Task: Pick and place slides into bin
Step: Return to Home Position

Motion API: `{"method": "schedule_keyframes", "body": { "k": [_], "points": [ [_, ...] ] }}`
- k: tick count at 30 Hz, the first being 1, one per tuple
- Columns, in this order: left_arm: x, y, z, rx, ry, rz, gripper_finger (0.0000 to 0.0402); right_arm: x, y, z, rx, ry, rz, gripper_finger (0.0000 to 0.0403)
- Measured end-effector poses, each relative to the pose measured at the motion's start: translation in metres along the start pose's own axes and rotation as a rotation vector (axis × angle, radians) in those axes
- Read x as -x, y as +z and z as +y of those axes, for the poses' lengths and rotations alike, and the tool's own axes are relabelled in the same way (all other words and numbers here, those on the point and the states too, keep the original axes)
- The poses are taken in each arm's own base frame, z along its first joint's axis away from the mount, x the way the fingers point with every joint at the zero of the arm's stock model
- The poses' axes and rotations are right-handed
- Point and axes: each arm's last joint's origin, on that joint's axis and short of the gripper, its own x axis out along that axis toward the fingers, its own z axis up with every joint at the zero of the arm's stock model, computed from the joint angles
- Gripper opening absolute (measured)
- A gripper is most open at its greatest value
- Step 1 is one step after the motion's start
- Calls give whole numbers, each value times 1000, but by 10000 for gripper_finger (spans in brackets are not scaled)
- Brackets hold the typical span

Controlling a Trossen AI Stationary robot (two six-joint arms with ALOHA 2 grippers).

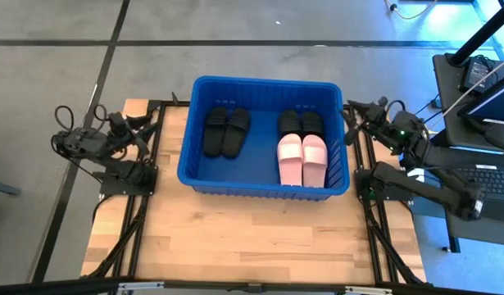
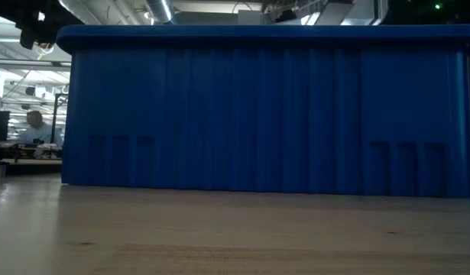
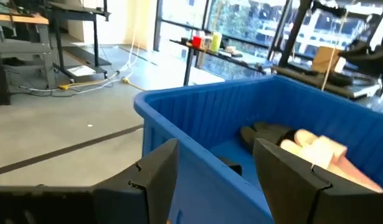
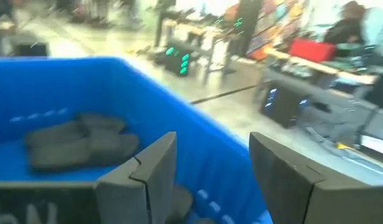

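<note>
The blue bin (image 1: 264, 187) stands on the wooden table, and its near wall (image 2: 265, 114) fills the low view. Inside it lie a pair of black slides (image 1: 227, 131) at the left, another black pair (image 1: 301, 122) at the far right, and a pink pair (image 1: 302, 158) just in front of those. My left gripper (image 1: 147, 122) hovers open outside the bin's left wall, with nothing between its fingers (image 3: 159, 177). My right gripper (image 1: 355, 112) hovers open outside the bin's far right corner, also with nothing in it (image 4: 213, 180). The left wrist view shows a black slide (image 3: 266, 134) and a pink one (image 3: 322, 152).
Bare wooden tabletop (image 1: 252, 238) lies between the bin and the table's near edge. A desk with a keyboard and a screen (image 1: 481, 106) stands to the right of the table. People sit in the room behind (image 2: 36, 126) (image 4: 350, 18).
</note>
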Motion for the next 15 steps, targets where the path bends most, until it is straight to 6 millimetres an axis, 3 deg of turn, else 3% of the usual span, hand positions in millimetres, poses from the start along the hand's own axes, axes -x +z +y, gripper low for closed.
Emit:
{"method": "schedule_keyframes", "body": {
  "k": [15],
  "points": [
    [3,1,7,29,50,-41,202,13,-60,-8,-51,-246,-34,202]
  ]
}}
